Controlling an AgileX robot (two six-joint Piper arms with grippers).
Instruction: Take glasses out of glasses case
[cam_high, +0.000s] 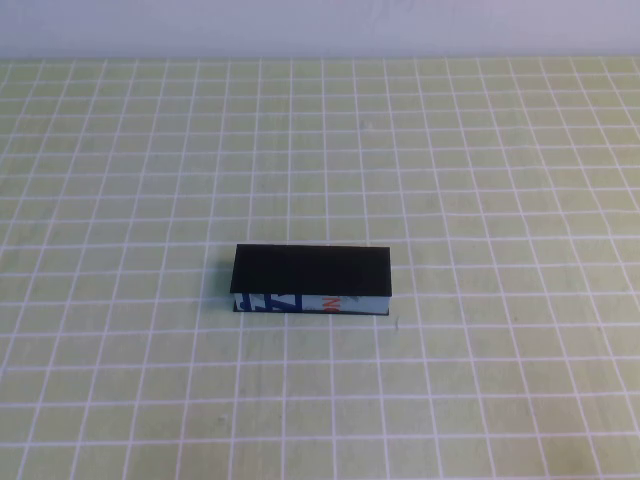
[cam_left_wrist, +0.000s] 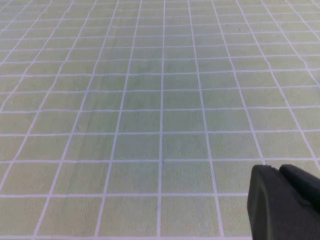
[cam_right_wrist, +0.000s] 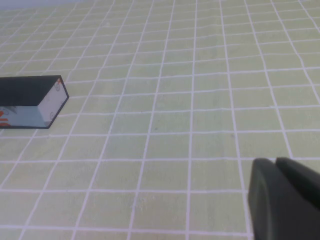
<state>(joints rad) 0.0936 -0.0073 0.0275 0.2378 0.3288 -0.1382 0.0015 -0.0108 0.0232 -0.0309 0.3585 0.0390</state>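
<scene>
From above, the glasses case is sitting upright, lid shut, at mid table, glasses hidden inside. The left gripper is hovering over bare cloth, its fingers' state unreadable. The right gripper, fingers clenched, is hanging well apart from the case; prying single-handed risks sliding it.

We can read no whole word or number anywhere. The only print we find stands on the front side of the glasses case, below its shut black lid: blue strokes on white toward the case's left end and a few orange-red marks nearer its middle, too broken for us to make out as letters. The case's white end face shows a small orange-red mark, also unreadable.
</scene>
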